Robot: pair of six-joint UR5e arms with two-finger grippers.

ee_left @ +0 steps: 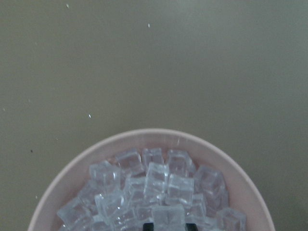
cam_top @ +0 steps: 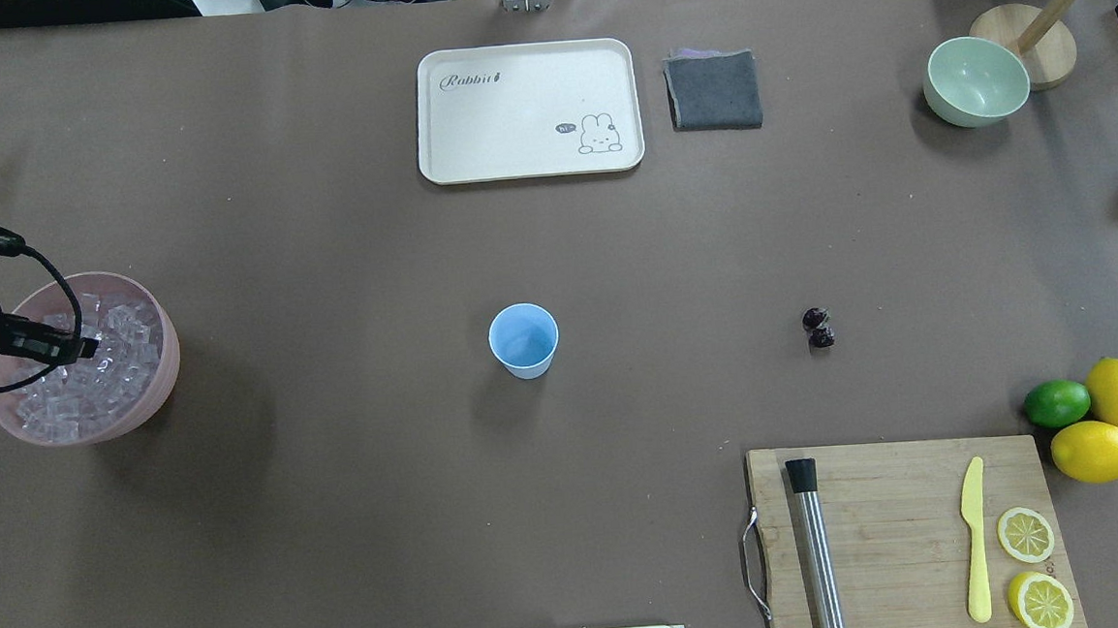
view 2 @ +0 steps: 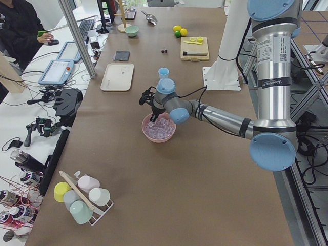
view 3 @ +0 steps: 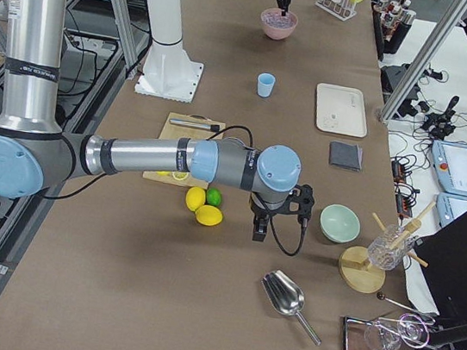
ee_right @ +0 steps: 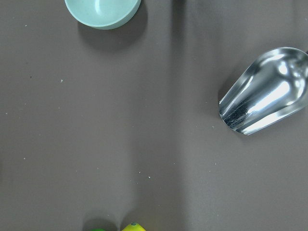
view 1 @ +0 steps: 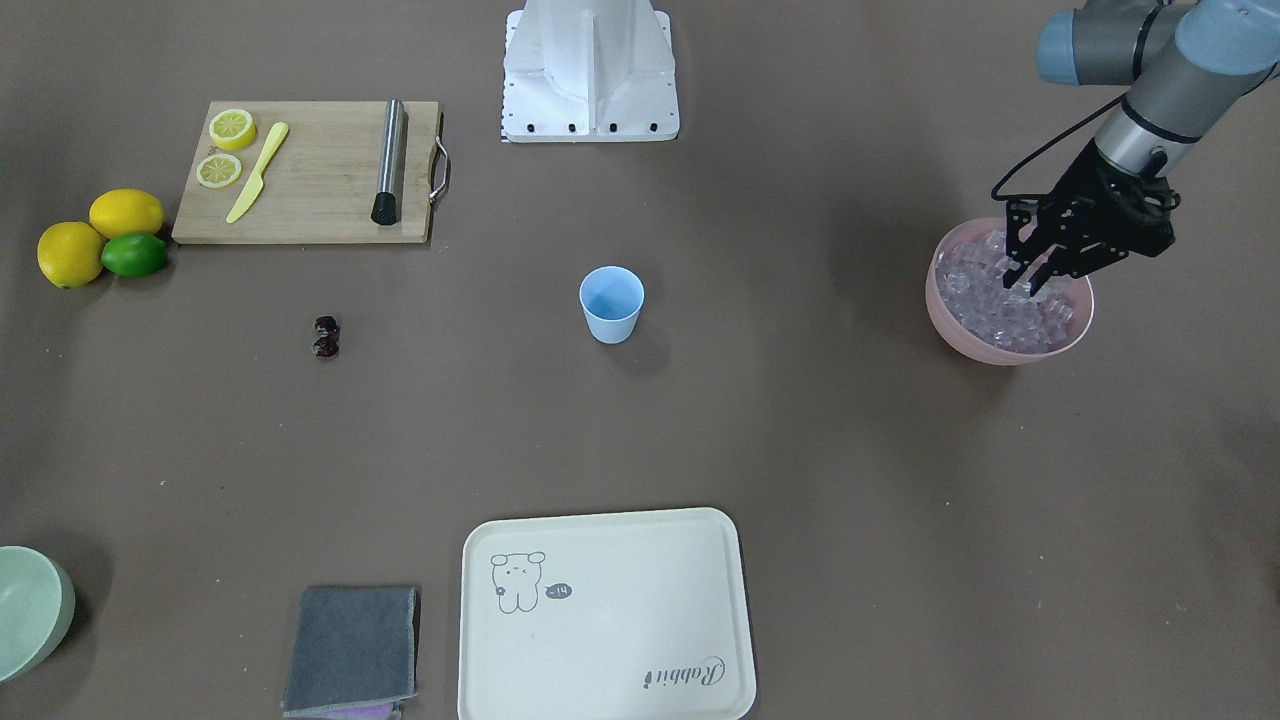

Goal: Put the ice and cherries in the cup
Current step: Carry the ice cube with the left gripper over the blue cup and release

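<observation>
— Left gripper [view 1: 1030,285], where is it?
— Just above the pink bowl [view 1: 1000,348] at the robot's left end of the surface [view 1: 800,420], fingers pointing towards the heap of ice [ee_left: 159,192]. In the left wrist view both fingertips [ee_left: 148,225] just peek in at the bottom edge, a narrow gap apart, and one cube fills that gap with a tip against each side.
— And the cup [view 1: 611,305]?
— Upright near the middle of the surface, well apart from the bowl, nothing visible inside it.
— Cherries [view 1: 326,337]?
— Lying as a joined pair on the bare surface on the robot's right side of the cup, between it and the cutting board [view 1: 310,170], touching neither.
— What about the right gripper [view 3: 258,232]?
— It hangs over the far right end, near the two lemons [view 3: 203,207] and the lime [view 3: 213,196], with the pale green bowl [ee_right: 103,12] and a metal scoop [ee_right: 264,96] close by. Only the side view shows it, so I cannot tell whether its fingers are wide or narrow.
</observation>
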